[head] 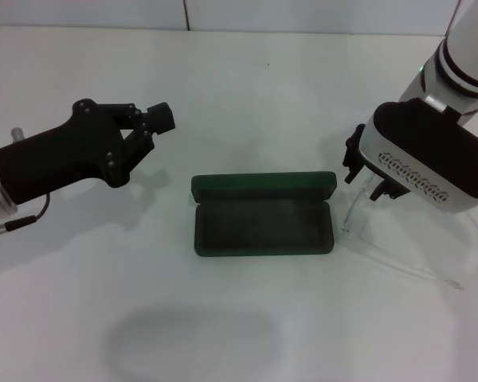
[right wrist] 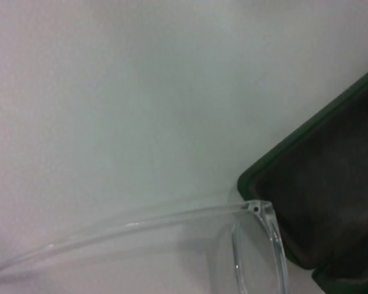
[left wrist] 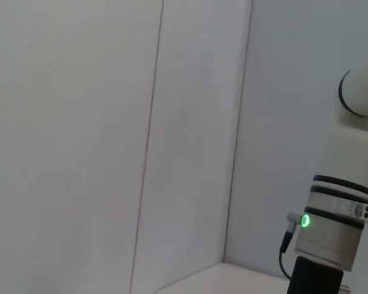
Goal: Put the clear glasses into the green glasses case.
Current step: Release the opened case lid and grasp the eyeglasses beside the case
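Head view: a white worktop [head: 247, 103] is seen carrying the green glasses case [head: 263, 215] near its middle, lid standing open and the dark lining exposed, with nothing lying inside. Nothing is placed between the case and the clear glasses [head: 398, 259], which are found just beside the case's right end, on the robot's right side. A soft oval shadow is cast on the worktop nearer the robot. The left end effector [head: 147, 127] is held above the worktop well to the left of the case, its black fingers drawn together and nothing gripped. The right end effector [head: 366, 171] is positioned low over the front of the glasses, by the case's right end; its fingers are part open, not yet closed on the frame. The glasses are fully transparent, and a long thin arm is seen stretching away from the case across the worktop. In the right wrist view, the glasses' hinge [right wrist: 257, 209] and lens rim are shown close to the case's rounded corner [right wrist: 248, 180]. In the left wrist view, only pale wall panels and the right arm [left wrist: 334, 226], with a green light on it, are seen.
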### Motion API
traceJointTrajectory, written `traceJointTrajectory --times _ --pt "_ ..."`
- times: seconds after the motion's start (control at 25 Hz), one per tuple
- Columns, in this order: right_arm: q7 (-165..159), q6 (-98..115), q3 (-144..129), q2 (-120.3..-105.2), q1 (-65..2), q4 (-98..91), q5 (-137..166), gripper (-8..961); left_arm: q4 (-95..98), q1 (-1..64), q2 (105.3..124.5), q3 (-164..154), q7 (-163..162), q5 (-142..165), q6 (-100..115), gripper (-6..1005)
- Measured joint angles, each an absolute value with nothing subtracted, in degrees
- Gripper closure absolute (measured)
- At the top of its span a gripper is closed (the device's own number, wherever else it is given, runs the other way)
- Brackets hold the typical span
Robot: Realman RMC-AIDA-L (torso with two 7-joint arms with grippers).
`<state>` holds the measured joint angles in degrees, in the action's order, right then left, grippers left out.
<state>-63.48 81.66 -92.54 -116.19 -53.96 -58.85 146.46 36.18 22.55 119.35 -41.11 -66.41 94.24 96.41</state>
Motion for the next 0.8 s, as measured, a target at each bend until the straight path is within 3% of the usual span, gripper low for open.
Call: traceJointTrajectory --times 0.8 --pt "-63.9 78.7 -93.2 -116.19 -54.7 -54.1 145.2 596 35.2 22.6 119.35 -41.1 -65.6 95.2 95.4 972"
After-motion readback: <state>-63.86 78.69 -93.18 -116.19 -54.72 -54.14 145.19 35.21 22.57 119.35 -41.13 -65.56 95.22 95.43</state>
